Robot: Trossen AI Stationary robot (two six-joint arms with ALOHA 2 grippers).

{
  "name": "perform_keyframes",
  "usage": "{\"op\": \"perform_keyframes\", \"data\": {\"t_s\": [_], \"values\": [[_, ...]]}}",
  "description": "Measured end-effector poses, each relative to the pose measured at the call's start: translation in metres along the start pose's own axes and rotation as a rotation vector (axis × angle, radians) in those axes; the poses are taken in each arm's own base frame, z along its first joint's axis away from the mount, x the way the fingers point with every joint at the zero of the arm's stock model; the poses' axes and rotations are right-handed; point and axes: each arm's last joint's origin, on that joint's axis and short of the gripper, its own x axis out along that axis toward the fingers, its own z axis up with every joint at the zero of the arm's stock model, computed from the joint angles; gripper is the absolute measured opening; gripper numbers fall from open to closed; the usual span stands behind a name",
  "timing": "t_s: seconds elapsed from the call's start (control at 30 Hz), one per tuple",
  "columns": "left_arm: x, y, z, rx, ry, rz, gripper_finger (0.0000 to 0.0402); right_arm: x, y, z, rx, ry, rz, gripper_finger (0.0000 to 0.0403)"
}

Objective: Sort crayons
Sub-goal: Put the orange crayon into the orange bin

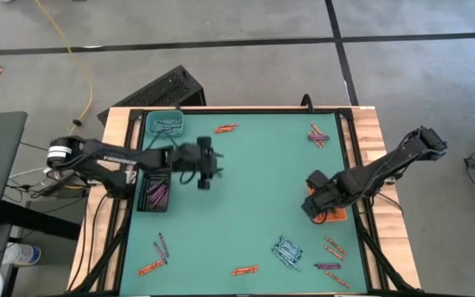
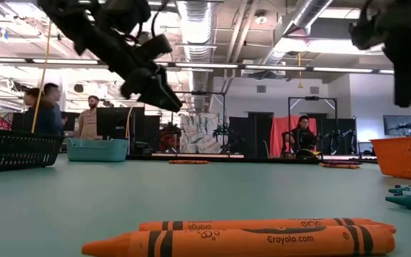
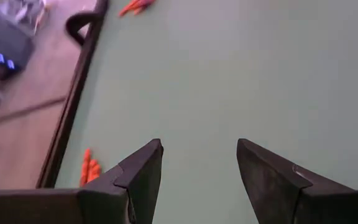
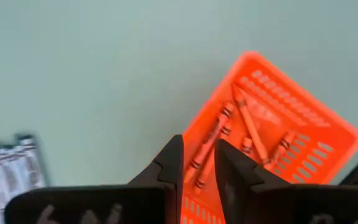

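Over the orange tray (image 4: 272, 124) at the right of the high view, the right gripper (image 4: 199, 163) has its fingers only a narrow slot apart; in the right wrist view an orange crayon (image 4: 209, 146) shows in that slot, but whether the fingers pinch it or it lies loose in the tray below cannot be told. More orange crayons (image 4: 252, 132) lie in the tray. In the high view the gripper (image 1: 316, 202) covers most of the tray (image 1: 336, 215), so only one corner shows. That arm reaches in from the right edge, folded at the elbow, its wrist pointing down.

Left of centre, the left gripper (image 3: 199, 165) hangs above bare green mat (image 1: 254, 190) with its fingers about half open and nothing between them. In the high view it (image 1: 204, 172) is smeared and hard to make out. Its arm stretches across from the left edge, passing over a black tray (image 1: 141, 202) holding purple crayons (image 1: 157, 195); a teal tray (image 1: 159, 118) sits at the upper left of the mat.

Loose crayons are scattered around: an orange pair (image 1: 226, 128) near the top, a mixed cluster (image 1: 317, 135) at upper right, a blue-grey bunch (image 1: 286, 252) at lower right, and orange ones (image 1: 245, 270) at the bottom. In the low view two orange crayons (image 2: 262, 235) fill the foreground, and people stand far behind.
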Motion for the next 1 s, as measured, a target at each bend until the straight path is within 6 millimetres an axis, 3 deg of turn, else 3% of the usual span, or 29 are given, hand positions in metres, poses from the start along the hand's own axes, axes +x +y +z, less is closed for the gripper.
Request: {"op": "perform_keyframes", "data": {"t_s": [0.27, 0.43, 0.7, 1.0], "values": [[0.006, 0.087, -0.011, -0.208, 0.080, 0.031, 0.0197, -0.012, 0.009, 0.010, -0.167, -0.184, 0.038, 0.0084], [0.036, 0.123, -0.021, -0.249, 0.239, -0.069, 0.0196, -0.013, 0.016, 0.017, -0.261, -0.293, 0.067, 0.0084], [0.099, 0.147, -0.044, -0.259, 0.450, -0.197, 0.0196, -0.016, 0.023, 0.017, -0.303, -0.379, 0.090, 0.0084], [0.130, 0.151, -0.057, -0.234, 0.519, -0.253, 0.0196, -0.018, 0.025, 0.011, -0.328, -0.408, 0.095, 0.0084]]}}
